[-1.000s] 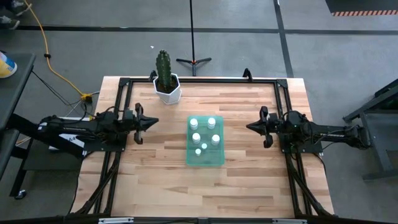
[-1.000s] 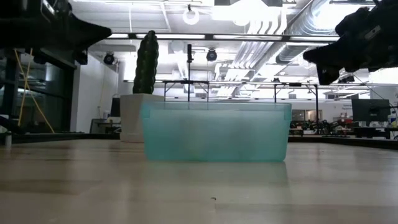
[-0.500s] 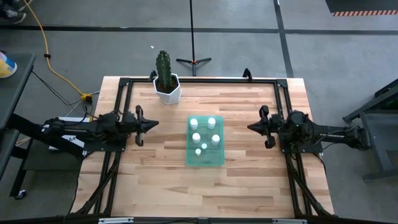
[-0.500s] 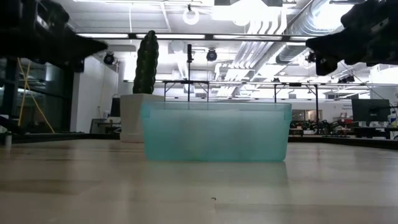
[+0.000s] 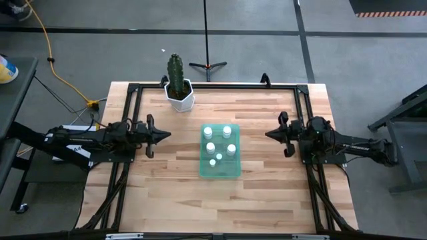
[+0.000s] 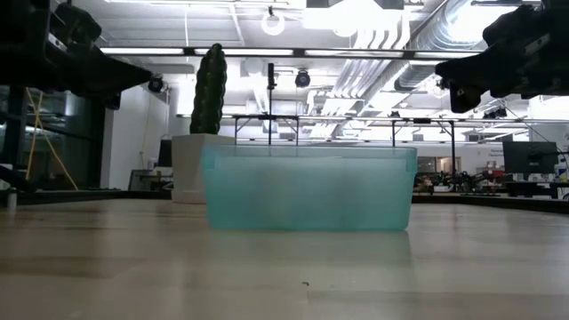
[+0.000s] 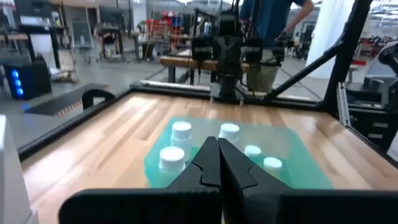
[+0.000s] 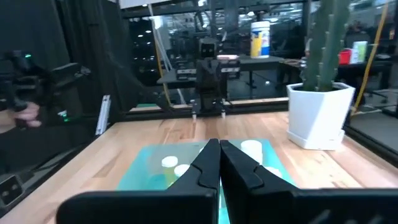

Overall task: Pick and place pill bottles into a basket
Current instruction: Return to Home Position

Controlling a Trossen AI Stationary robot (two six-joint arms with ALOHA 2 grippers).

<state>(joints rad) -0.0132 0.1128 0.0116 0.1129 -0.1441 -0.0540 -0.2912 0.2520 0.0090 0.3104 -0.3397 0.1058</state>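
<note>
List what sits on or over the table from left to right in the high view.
left tool, shut → cactus pot → basket with the pill bottles standing in it → right tool, shut

A deep translucent green plastic bin [image 5: 228, 171] lies on the pale wooden tabletop [image 5: 167, 183]. Six small white capped bottles [image 5: 207, 131] stand inside the bin, crowded toward its far end. Beyond its far-left corner stands a white hexagonal pot [image 5: 181, 99] holding a green cactus [image 5: 175, 72]. The left gripper [image 5: 164, 134] hangs well left of the bin and the right gripper [image 5: 268, 135] well right, both seemingly pinched together.
</note>
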